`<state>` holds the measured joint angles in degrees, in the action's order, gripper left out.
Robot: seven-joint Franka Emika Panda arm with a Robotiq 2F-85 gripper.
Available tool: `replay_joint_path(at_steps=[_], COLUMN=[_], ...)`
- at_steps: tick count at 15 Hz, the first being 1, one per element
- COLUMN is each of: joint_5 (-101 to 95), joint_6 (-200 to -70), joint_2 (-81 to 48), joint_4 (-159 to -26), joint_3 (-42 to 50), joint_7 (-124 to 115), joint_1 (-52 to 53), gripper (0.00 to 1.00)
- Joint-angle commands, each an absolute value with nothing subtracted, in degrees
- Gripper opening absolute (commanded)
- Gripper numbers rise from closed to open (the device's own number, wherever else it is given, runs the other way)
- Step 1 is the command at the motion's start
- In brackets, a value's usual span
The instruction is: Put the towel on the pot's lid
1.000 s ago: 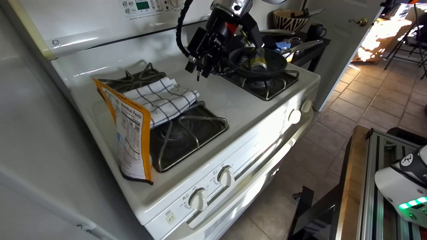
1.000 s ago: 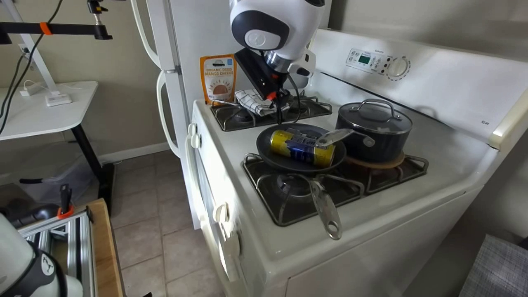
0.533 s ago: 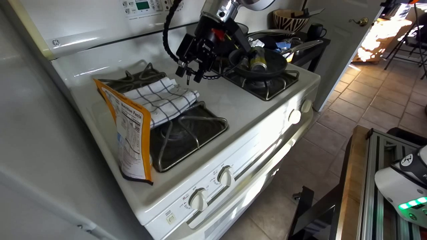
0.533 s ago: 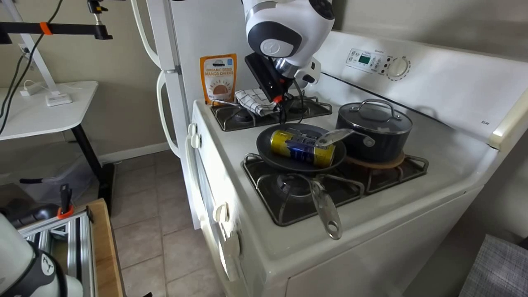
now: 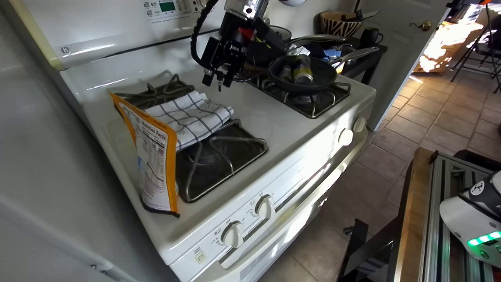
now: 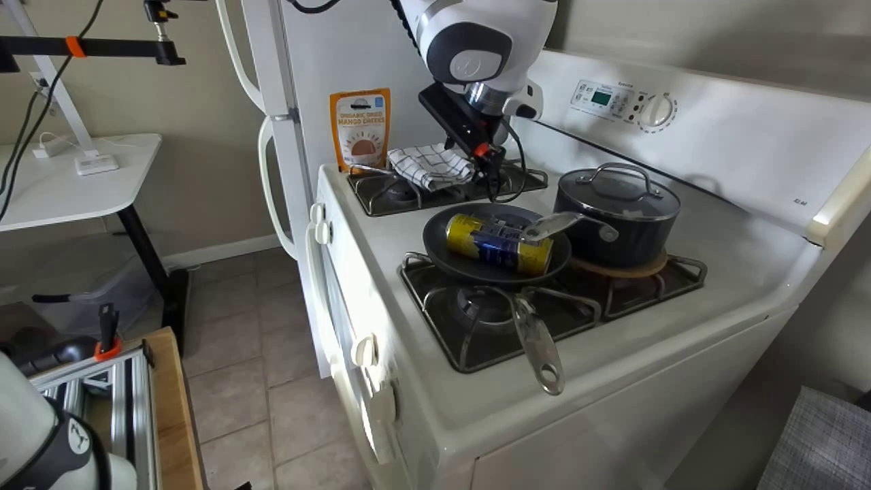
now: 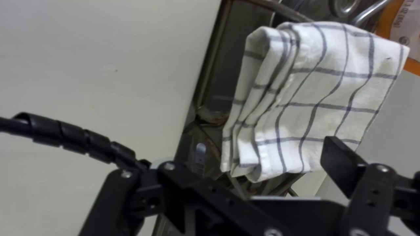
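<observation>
The gripper [image 5: 218, 81], its 2 fingers [image 7: 341, 165] parted, has shifted toward the stove's back panel [image 6: 735, 129]. Unmoved, the towel [image 7: 321, 98] lies folded on a grate [image 5: 242, 138] below and to 1 side of the gripper; the pot [image 6: 629, 238] with its lid [image 6: 616, 199] is to the other.

The towel [image 7: 323, 96] is white with blue-grey grid lines, the pot [image 6: 637, 235] dark, the can [image 6: 499, 248] yellow and blue.

White arm [image 6: 529, 42], grey cap [image 6: 469, 37], black tool [image 5: 219, 81], spiral-wrapped cable [image 7: 73, 137]
</observation>
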<state>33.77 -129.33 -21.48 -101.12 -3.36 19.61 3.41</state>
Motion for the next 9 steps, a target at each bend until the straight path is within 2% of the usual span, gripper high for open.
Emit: replay_joint_path(at_steps=[1,4,9], joint_5=[30.9,37.5,35.8], joint_6=[-131.1,-131.9,-126.9], joint_2=[-22.4,-25.6,-27.1], joint_4=[-99.6,-97.0,-95.8], joint_3=[-5.4,-9.0,-9.1], joint_7=[19.6,23.9,17.3], joint_1=[1.8,-0.6,0.0], gripper=[1.00,1.00,1.00])
